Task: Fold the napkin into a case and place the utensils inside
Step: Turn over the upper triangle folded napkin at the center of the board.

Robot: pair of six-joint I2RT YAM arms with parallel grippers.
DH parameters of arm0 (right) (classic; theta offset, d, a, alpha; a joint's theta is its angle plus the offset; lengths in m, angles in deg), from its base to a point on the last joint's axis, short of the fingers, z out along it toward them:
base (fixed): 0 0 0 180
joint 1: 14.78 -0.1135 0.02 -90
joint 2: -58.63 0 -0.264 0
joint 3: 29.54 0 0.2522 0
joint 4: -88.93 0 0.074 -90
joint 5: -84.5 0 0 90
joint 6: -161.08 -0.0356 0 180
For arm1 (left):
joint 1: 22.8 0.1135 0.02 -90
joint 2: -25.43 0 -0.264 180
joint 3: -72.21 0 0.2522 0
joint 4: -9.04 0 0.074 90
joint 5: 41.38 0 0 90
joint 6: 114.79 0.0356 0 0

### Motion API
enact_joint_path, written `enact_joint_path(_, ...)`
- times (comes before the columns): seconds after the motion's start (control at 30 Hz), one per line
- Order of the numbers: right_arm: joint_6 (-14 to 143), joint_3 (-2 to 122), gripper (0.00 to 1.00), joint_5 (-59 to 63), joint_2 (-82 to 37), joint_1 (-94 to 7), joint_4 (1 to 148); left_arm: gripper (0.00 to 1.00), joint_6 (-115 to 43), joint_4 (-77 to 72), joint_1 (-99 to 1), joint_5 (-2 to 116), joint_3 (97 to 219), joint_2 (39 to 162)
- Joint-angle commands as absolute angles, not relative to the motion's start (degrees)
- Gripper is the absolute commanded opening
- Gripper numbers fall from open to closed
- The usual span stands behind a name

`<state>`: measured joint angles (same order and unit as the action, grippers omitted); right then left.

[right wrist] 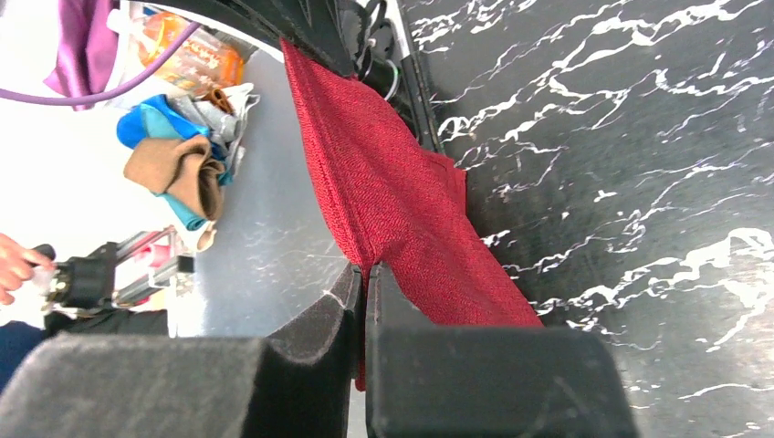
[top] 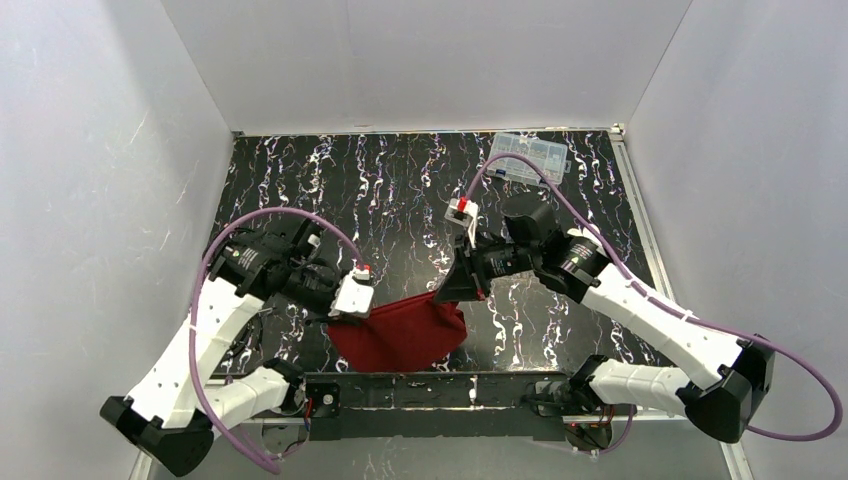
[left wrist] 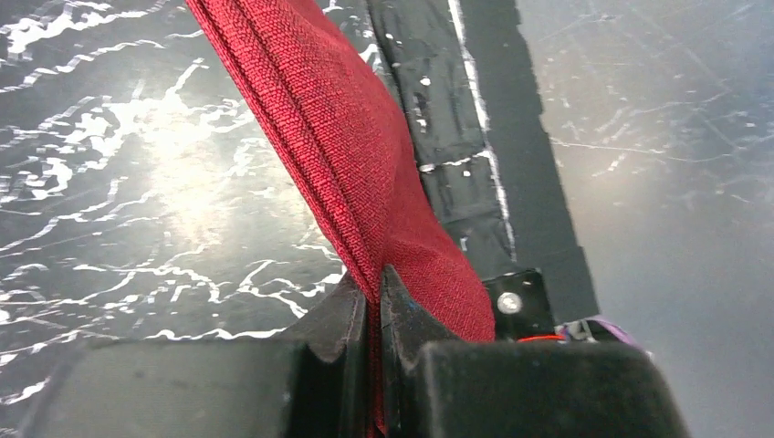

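The deep red napkin [top: 400, 335] hangs between my two grippers near the table's front edge, sagging toward the black rail. My left gripper [top: 338, 318] is shut on its left corner; in the left wrist view the folded cloth [left wrist: 347, 137] runs up from between the closed fingers [left wrist: 376, 297]. At the cloth's right corner my right gripper [top: 447, 293] is shut too, and in the right wrist view the napkin [right wrist: 392, 201] is pinched at the fingertips [right wrist: 365, 278]. No utensils show in any view. The cloth has no pouch shape; it is only doubled over.
A clear plastic compartment box [top: 528, 158] lies at the back right of the black marbled table [top: 380, 190]. White walls close in the left, back and right. The black base rail [top: 420, 385] runs along the near edge under the napkin.
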<state>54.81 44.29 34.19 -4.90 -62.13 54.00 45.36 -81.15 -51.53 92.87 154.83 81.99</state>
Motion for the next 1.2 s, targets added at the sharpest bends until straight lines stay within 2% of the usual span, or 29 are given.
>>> enact_joint_path(0.0, 51.1, 43.2, 0.01, 37.7, -4.9, -61.1, 50.3, 0.00, 46.1, -95.7, -51.4, 95.1, 155.0, 83.4)
enact_joint_path(0.23, 56.8, 42.9, 0.01, 29.5, -9.8, -60.3, 47.6, 0.00, 44.4, -87.3, -51.4, 90.2, 152.0, 87.9)
enact_joint_path(0.33, 57.3, 41.9, 0.01, 26.2, -13.3, -58.6, 50.8, 0.00, 43.7, -81.7, -51.4, 86.6, 150.4, 92.1)
enact_joint_path(0.57, 59.3, 44.8, 0.01, 24.0, -22.0, -54.6, 56.7, 0.00, 42.0, -65.7, -50.6, 78.0, 149.6, 105.6)
enact_joint_path(0.77, 61.7, 47.7, 0.01, 24.5, -31.6, -51.5, 60.3, 0.00, 40.9, -57.1, -48.4, 71.5, 154.8, 118.3)
enact_joint_path(0.97, 63.0, 50.7, 0.08, 25.4, -40.2, -48.1, 63.4, 0.00, 38.5, -51.6, -47.3, 68.2, 160.4, 127.1)
enact_joint_path(1.17, 66.0, 56.4, 0.26, 21.7, -45.9, -46.5, 62.2, 0.00, 36.0, -47.7, -46.5, 65.6, 163.5, 132.0)
